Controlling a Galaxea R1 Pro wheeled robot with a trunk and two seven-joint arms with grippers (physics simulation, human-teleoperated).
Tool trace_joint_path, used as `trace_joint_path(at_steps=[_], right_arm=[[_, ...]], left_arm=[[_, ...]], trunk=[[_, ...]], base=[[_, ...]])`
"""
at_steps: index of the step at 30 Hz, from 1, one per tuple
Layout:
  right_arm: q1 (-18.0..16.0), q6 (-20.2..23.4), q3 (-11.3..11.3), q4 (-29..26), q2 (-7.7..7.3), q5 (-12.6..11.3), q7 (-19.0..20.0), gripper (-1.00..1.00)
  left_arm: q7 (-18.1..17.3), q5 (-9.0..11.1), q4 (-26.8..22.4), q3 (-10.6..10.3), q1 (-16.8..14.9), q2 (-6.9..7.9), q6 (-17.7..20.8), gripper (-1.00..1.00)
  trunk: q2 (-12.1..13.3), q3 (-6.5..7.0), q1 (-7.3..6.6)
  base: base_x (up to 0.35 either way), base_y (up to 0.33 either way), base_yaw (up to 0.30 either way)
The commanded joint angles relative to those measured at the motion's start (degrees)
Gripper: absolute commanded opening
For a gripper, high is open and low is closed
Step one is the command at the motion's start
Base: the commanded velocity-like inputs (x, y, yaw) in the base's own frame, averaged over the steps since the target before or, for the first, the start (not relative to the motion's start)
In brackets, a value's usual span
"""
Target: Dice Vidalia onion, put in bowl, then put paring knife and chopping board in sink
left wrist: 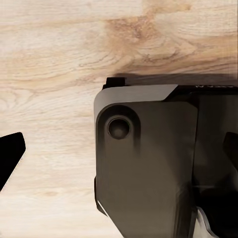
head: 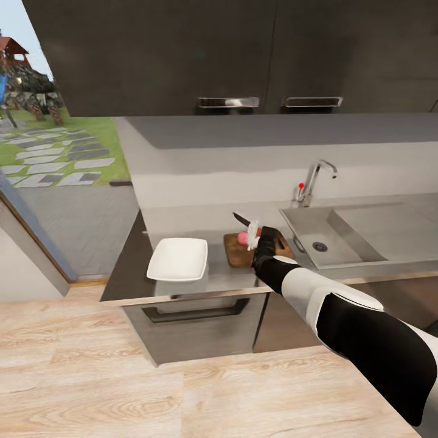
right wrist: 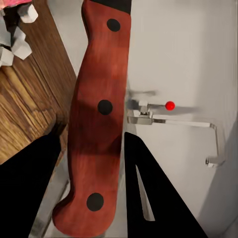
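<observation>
Two fingers (right wrist: pixel 29 188) of my right gripper (right wrist: pixel 91 188) clamp the knife (right wrist: pixel 99 114) handle.
Blade hangs over the board (head: pixel 238 249) and onion (head: pixel 243 236) — my left fingers' spread, I cannot tell.

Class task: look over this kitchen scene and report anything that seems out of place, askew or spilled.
Nothing stands out. The chopping board lies flat on the countertop beside the bowl, the Vidalia onion is on the board, and the right gripper holds the paring knife above it.
</observation>
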Motion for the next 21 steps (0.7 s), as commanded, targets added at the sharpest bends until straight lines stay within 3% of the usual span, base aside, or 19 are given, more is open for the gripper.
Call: trace_joint_path(at_steps=[1,8,14,21], right_arm=[[-0.04,0.42,-0.08,-0.39,0.00,0.44,0.08,-1.00],[-0.04,0.66,-0.14,-1.20,0.00,0.22,0.23,-1.00],[-0.04,0.85,-0.11,-0.94,0.00,0.29,4.42,-1.00],[-0.04,0.86,-0.09,-0.40,0.00,0.28,4.95,-1.00]], left_arm=[[0.05,0.52,0.25,-0.49,-0.12,-0.04,-0.43,1.00],[0.05,0.53,0.24,-0.49,-0.10,-0.04,-0.43,1.00],[0.05,0.53,0.24,-0.49,-0.10,-0.04,-0.43,1.00],[0.05,0.51,0.26,-0.49,-0.10,-0.07,-0.43,1.00]], trunk=[[-0.11,-0.11,0.03],[-0.11,-0.11,0.03],[-0.11,-0.11,0.03],[-0.11,-0.11,0.03]], base=[[0.000,0.092,0.000],[0.000,0.019,0.000],[0.000,0.000,0.000],[0.000,0.000,0.000]])
